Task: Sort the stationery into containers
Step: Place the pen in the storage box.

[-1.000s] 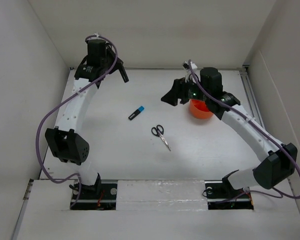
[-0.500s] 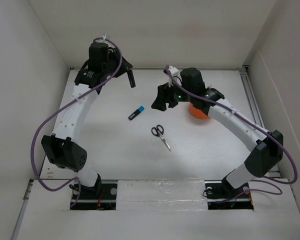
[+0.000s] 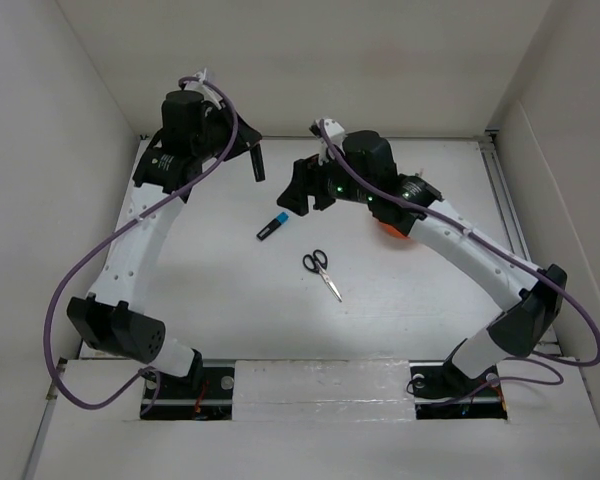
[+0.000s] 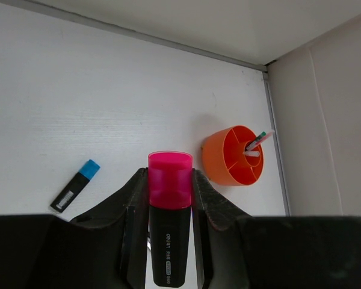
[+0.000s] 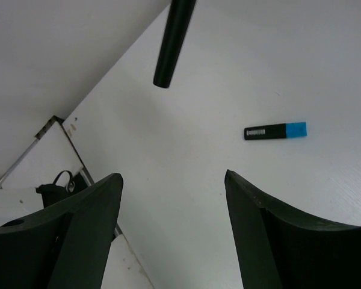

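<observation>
Left wrist view: a pink-and-black highlighter (image 4: 169, 211) sits clamped between the fingers of the left gripper (image 4: 169, 180), pink cap forward. It is held above the table and well apart from the orange tub (image 4: 233, 155), its destination. The tub stands near the back right corner of the table, with a pink pencil (image 4: 257, 142) and another thin item already leaning in one compartment. A blue-capped marker (image 4: 75, 185) lies flat on the table well to the left of the tub. In the top view, black-handled scissors (image 3: 322, 273) lie nearer the arm bases than the tub, apart from it. The right gripper (image 5: 171, 177) hangs with its jaws spread wide and nothing between them, on the marker's side of the tub.

The step in hand looks like passing the highlighter to the right gripper. The next move calls for closing the right gripper on it before the left lets go. The right arm crosses above the tub, and the left must meet its gripper for the handover.
</observation>
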Controlling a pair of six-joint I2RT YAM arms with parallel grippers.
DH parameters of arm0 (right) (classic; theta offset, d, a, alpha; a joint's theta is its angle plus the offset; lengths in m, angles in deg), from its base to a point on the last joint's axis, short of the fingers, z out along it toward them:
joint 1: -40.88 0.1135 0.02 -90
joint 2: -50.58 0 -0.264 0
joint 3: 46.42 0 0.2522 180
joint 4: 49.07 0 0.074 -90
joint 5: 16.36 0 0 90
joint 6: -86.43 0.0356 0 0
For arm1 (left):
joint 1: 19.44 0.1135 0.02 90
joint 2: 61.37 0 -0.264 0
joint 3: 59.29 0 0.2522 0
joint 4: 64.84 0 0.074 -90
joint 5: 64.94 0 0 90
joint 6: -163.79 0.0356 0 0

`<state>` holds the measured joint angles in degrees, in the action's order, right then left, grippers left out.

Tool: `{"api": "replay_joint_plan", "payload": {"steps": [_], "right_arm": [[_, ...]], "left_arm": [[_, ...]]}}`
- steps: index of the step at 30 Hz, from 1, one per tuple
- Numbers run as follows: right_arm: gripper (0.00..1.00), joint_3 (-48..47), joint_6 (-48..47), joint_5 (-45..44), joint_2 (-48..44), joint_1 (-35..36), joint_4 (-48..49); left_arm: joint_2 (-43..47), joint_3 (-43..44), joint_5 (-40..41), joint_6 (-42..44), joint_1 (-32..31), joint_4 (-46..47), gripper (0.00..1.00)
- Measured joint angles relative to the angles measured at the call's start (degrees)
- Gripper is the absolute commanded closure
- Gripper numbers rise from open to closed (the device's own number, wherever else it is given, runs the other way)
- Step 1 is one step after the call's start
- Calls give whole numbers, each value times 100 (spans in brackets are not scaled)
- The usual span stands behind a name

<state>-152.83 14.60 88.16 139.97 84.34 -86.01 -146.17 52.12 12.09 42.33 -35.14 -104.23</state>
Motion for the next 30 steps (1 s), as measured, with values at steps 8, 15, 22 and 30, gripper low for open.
{"api": "replay_joint_plan", "payload": {"steps": [8, 15, 22, 30], "right_arm": [[27, 551, 586, -468, -55, 315, 918], [28, 245, 984, -990, 398, 328, 1408], [29, -24, 1239, -935, 811, 350, 1541], [32, -74, 1429, -798, 892, 350, 1860]], "left_arm": [[260, -450, -190, 87, 0, -101, 100], [476, -625, -199, 153, 0, -219, 100], [745, -800, -116, 236, 26, -208, 100], [907, -1043, -160, 234, 2, -208, 100]]}}
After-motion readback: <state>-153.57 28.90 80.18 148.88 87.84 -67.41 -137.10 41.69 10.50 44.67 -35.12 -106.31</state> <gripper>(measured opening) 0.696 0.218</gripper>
